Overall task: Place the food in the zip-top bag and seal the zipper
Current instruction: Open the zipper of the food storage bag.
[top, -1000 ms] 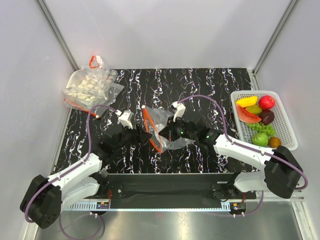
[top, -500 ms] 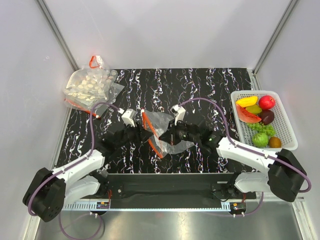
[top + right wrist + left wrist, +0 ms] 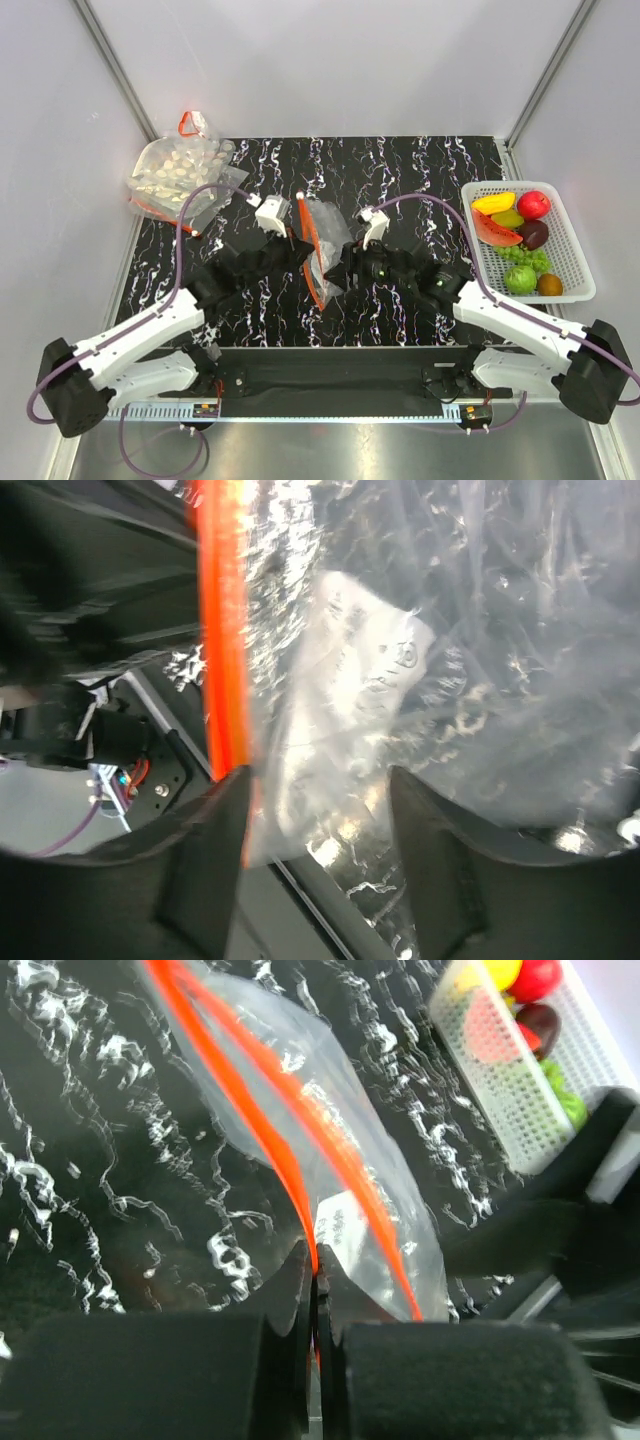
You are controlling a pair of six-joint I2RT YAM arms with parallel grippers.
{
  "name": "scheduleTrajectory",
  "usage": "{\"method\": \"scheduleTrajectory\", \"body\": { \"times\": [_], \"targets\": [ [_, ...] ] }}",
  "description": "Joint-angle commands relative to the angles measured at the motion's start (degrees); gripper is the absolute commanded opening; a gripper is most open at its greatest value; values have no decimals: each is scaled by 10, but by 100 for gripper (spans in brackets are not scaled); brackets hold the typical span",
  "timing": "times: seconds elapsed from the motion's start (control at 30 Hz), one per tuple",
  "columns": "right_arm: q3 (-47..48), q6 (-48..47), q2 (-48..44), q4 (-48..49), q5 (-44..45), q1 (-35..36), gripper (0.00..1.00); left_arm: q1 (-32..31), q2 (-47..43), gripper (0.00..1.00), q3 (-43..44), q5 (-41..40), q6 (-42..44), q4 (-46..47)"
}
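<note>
The zip-top bag (image 3: 325,238) is clear and crinkly and stands on edge over the middle of the black marbled table. Its red-orange zipper (image 3: 309,255) runs along the left edge. My left gripper (image 3: 303,254) is shut on that strip. In the left wrist view the jaws (image 3: 316,1272) pinch one side of the zipper (image 3: 262,1130), and the bag (image 3: 340,1175) stretches away from them. My right gripper (image 3: 343,267) is open just right of the bag. Its fingers (image 3: 210,855) stand on either side of the bag's (image 3: 380,680) lower corner, beside the zipper (image 3: 222,630). The food (image 3: 515,240), toy fruit, lies in a basket at the right.
A white mesh basket (image 3: 578,262) sits at the table's right edge, also in the left wrist view (image 3: 505,1085). A larger clear bag of whitish pieces (image 3: 180,170) with a red loop lies at the back left. Grey walls close in three sides.
My left gripper has shut on the zipper. My right gripper has opened and let go of the bag. Both have shifted right, and the bag now stands more upright.
</note>
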Motion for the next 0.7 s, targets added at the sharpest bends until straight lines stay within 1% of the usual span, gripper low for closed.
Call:
{"method": "scheduleTrajectory", "body": {
  "times": [0.0, 0.13, 0.27, 0.3, 0.43, 0.53, 0.57, 0.63, 0.67],
  "targets": [
    [60, -38, -20, -59, 40, 2, 67, -50, 4, 0, 98, -151, 51, -118],
    [93, -51, -17, -72, 34, 3, 74, -81, 34, 0, 169, -203, 81, -217],
    [107, -51, -13, -60, 34, 3, 79, -110, 73, 0, 240, -237, 93, -283],
    [111, -51, -8, -59, 32, 2, 80, -126, 83, 0, 249, -259, 94, -293],
    [110, -44, -6, -48, 36, 3, 81, -159, 134, 0, 283, -316, 94, -341],
    [111, -45, 4, -52, 57, 2, 75, -163, 139, 0, 287, -306, 92, -336],
    [111, -48, 8, -53, 60, 2, 69, -163, 138, 0, 284, -302, 92, -332],
    [110, -50, 20, -54, 75, 2, 62, -163, 137, 0, 283, -290, 91, -325],
    [110, -48, 23, -54, 79, 2, 54, -163, 137, 0, 283, -286, 91, -326]
  ]
}}
